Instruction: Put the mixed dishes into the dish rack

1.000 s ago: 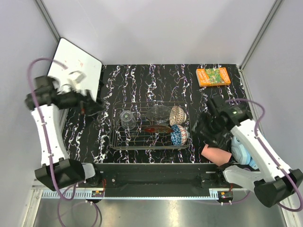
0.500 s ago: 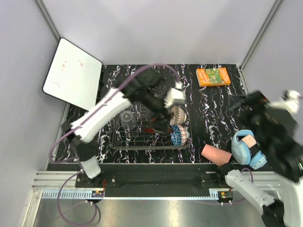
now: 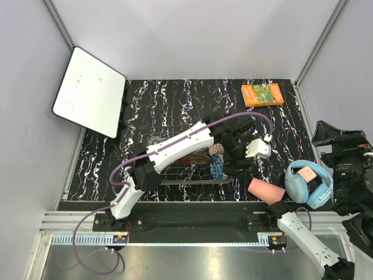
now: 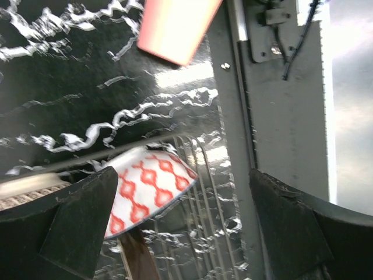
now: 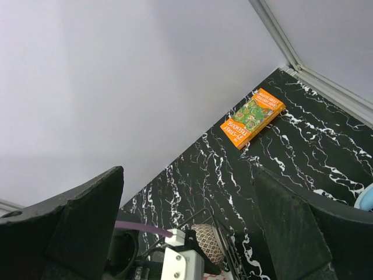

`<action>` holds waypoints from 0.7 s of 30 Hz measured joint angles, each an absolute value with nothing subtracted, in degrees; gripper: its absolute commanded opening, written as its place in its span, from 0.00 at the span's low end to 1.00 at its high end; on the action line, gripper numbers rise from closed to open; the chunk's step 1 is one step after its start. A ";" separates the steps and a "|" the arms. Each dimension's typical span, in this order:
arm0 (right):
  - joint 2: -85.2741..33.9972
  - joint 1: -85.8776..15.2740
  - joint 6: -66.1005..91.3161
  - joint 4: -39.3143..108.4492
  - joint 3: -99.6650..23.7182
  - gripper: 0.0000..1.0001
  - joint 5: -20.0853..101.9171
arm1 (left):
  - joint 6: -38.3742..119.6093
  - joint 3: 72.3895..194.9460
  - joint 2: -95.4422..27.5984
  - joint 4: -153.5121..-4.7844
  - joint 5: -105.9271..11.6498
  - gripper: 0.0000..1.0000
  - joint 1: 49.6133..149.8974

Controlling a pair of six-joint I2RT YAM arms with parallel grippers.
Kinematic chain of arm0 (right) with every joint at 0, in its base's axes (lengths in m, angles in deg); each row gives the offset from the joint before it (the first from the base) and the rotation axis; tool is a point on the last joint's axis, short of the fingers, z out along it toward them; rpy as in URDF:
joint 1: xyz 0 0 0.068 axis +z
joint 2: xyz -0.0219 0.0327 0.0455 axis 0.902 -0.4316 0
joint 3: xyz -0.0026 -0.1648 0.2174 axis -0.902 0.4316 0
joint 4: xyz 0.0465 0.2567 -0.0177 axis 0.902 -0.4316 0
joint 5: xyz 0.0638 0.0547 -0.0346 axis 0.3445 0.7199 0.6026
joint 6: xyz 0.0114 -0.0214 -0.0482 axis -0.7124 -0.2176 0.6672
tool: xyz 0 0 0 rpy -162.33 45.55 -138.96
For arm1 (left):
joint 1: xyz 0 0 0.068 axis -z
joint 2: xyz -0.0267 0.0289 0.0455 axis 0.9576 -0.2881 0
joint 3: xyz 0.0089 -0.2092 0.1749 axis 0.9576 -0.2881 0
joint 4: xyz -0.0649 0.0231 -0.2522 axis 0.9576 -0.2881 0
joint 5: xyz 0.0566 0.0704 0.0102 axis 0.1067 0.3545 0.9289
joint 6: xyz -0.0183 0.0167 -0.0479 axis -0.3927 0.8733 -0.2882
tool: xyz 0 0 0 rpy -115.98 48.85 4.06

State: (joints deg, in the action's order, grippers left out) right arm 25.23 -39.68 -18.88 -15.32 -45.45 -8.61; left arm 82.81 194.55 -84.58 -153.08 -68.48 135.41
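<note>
The dish rack (image 3: 152, 172) lies at the table's middle, largely under my left arm. At its right end stand the beige-brown patterned bowl (image 3: 217, 150), the blue patterned bowl (image 3: 217, 167) and the red gold-patterned dish (image 3: 200, 158). The glass bowl is hidden and the glass cup partly hidden. The salmon-pink cup (image 3: 265, 191) lies on its side right of the rack. My left gripper (image 3: 238, 163) is open and empty over the rack's right end. In the left wrist view its jaws (image 4: 186, 233) frame the blue-rimmed bowl (image 4: 151, 181), with the cup (image 4: 175, 26) beyond. My right gripper (image 3: 337, 140) is raised high at the right, open and empty (image 5: 186, 233).
Blue headphones (image 3: 309, 184) lie right of the cup. An orange book (image 3: 263, 94) lies at the back right and also shows in the right wrist view (image 5: 253, 116). A white board (image 3: 88, 91) leans at the back left. The metal rail (image 3: 192, 220) runs along the near edge.
My left arm swung from the far left across the rack to its right end. My right arm lifted from beside the pink cup up to the right.
</note>
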 measured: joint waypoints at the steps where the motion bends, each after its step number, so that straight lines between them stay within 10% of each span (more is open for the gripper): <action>1: 25.23 -39.68 -18.49 -15.29 -45.43 1.00 -8.64 | 83.35 194.12 -84.55 -152.14 -67.72 0.99 135.95; 21: 31.50 -39.68 -16.50 -15.25 -42.19 1.00 -3.52 | 88.95 187.97 -91.57 -131.53 -60.18 0.99 143.76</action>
State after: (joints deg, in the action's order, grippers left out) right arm 31.50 -39.68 -16.50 -15.25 -42.19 -3.52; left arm 88.95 187.97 -91.57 -131.53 -60.18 143.76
